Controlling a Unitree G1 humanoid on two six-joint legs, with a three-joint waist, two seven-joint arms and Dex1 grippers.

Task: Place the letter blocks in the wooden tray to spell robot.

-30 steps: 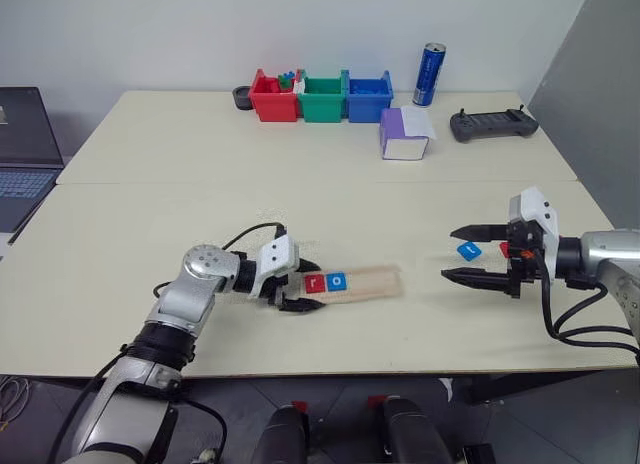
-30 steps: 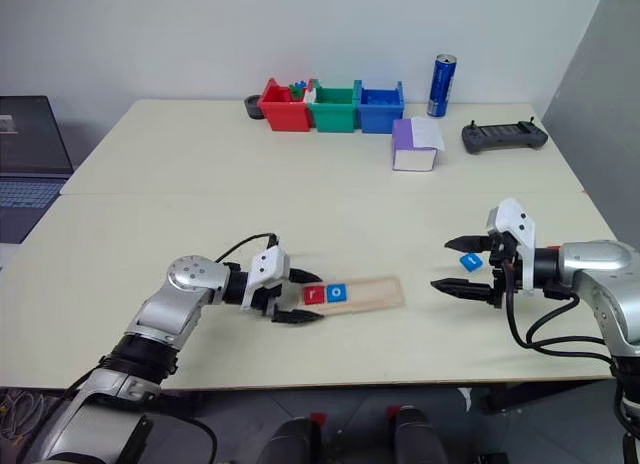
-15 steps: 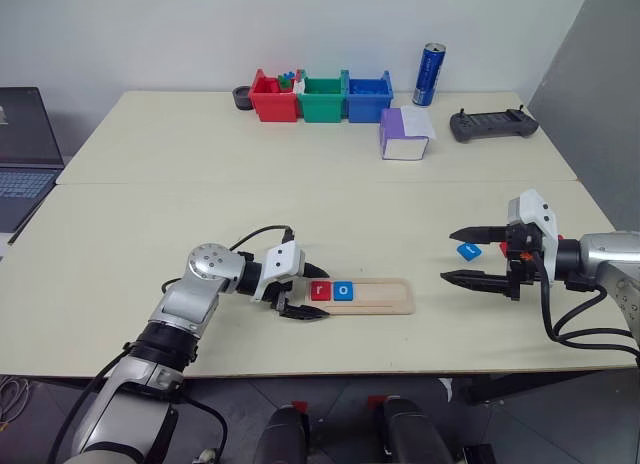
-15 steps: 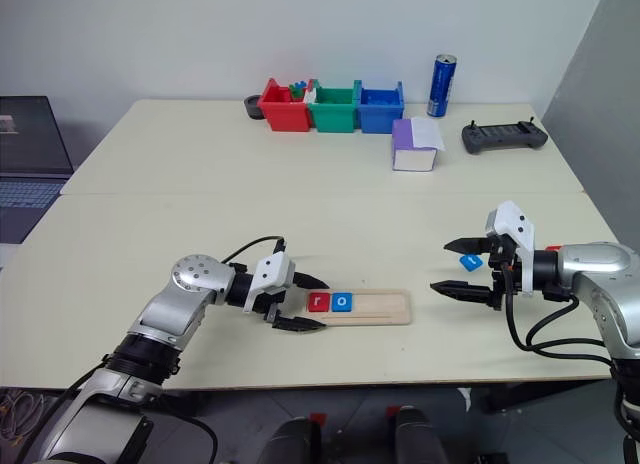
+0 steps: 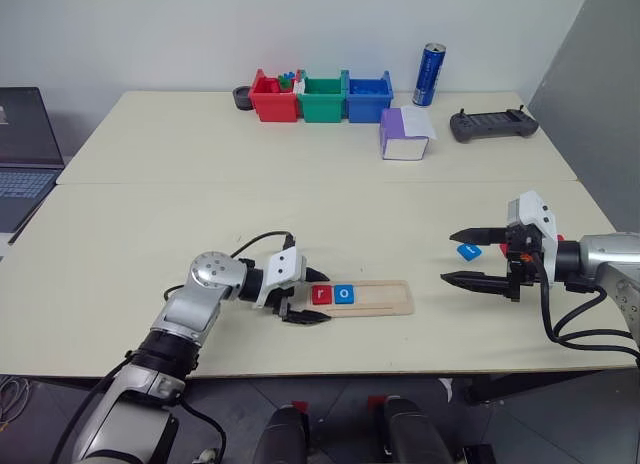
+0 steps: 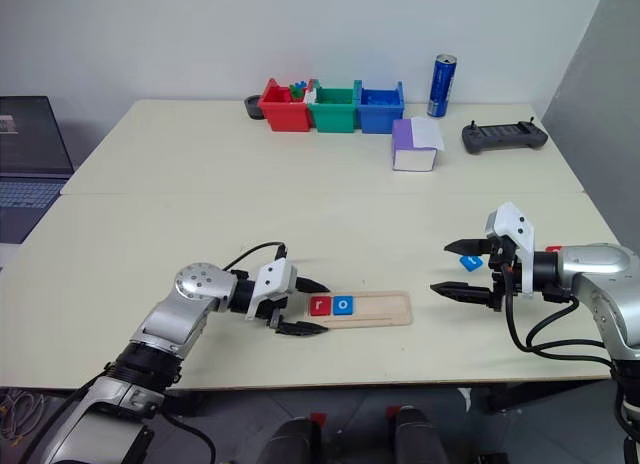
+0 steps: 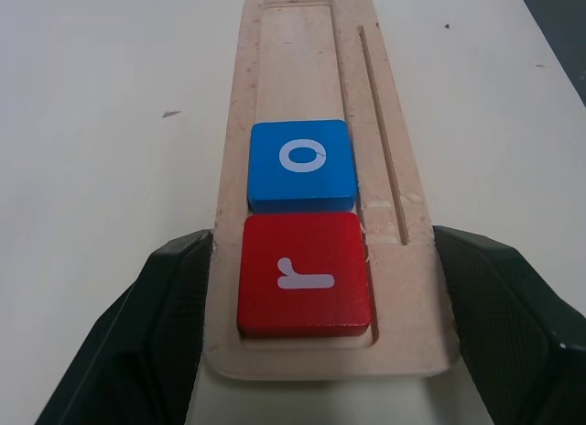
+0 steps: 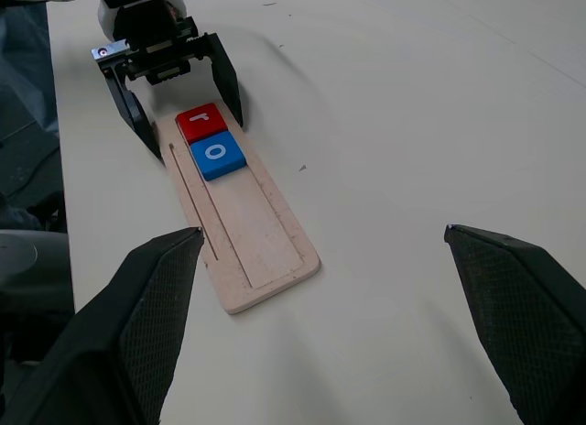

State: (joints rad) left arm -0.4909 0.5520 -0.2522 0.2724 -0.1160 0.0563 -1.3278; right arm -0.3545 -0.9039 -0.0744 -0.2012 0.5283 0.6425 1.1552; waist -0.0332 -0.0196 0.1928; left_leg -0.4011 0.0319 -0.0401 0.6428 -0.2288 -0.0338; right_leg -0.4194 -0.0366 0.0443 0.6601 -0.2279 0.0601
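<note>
Left hand (image 7: 311,288) pinching wooden tray (image 5: 385,297), now squared | r, o seated | right hand (image 5: 478,256) spread, blue block (image 5: 468,251) at 9 o'clock, next.

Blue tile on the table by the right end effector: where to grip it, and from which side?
Take the blue tile across two opposite side edges, coming straight down from above. It lies flat on the table, so only its thin edges offer purchase; a level approach would likely push it along. The right end effector is open and empty beside it.
</note>
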